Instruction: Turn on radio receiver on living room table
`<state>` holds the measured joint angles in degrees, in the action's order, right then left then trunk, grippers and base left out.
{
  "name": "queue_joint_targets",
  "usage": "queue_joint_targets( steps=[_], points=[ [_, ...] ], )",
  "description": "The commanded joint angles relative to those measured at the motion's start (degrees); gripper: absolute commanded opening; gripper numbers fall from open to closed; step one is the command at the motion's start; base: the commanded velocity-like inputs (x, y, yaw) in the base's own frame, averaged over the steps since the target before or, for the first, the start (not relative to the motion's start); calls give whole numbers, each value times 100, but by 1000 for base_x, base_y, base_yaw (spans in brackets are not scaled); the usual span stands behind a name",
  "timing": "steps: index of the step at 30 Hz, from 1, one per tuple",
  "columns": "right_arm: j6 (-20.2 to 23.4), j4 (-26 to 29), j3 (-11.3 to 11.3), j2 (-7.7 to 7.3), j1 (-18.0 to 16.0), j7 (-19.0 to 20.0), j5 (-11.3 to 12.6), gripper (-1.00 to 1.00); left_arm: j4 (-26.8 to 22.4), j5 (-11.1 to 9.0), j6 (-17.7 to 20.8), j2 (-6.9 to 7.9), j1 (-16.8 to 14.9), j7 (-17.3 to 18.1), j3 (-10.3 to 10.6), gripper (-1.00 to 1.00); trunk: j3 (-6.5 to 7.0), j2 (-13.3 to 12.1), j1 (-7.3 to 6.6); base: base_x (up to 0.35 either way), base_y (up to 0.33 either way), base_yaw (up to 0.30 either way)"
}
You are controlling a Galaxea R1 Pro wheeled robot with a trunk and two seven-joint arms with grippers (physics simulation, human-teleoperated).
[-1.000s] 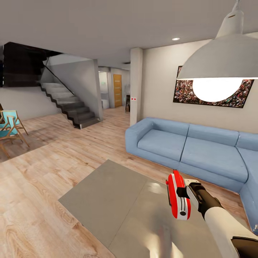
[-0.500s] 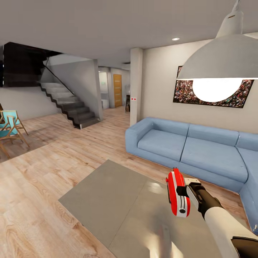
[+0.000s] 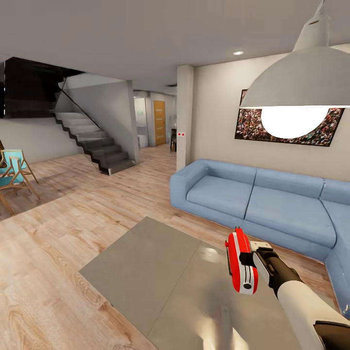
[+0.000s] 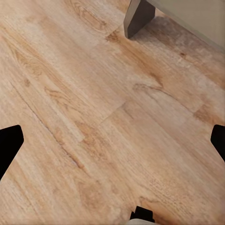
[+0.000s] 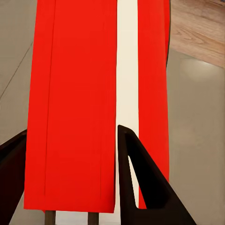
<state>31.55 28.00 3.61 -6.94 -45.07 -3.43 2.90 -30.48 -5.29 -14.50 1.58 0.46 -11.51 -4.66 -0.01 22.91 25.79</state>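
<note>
The radio receiver is off the table, held on edge in the air above the table's near right part, its red shell and white band facing the head camera. The right gripper is clamped on it: in the right wrist view one dark finger lies across the red and white side while the other sits at the opposite edge. The left gripper hangs over the wood floor beside a table leg, its fingertips wide apart and holding nothing.

The glossy shell looks slippery; with so narrow a grip it may twist or slide out and drop onto the tabletop. The knob does not show here, so reaching the switch may call for turning the box, which invites that slip.

Beyond the table stands the blue sofa, above it the crowd picture and the pendant lamp; farther back are the stairs.
</note>
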Motion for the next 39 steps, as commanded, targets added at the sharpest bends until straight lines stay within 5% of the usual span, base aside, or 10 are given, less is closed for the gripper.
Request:
queue_joint_targets(
  steps=[1, 34, 39],
  points=[
    [0, 4, -1, 0, -2, 0, -9, -100, 0, -1, 0, 0, 1, 0, 0, 100, 1, 1, 0, 0, 0, 0],
    [-7, 16, -51, 9, -2, -9, -62, -100, -2, -6, -27, -9, 2, 0, 9, 100, 1, 1, 0, 0, 0, 0],
    [-294, 38, -62, 9, -2, -9, -89, -100, 5, -7, -108, -28, -1, 0, 11, 100, 1, 1, 0, 0, 0, 0]
  ],
)
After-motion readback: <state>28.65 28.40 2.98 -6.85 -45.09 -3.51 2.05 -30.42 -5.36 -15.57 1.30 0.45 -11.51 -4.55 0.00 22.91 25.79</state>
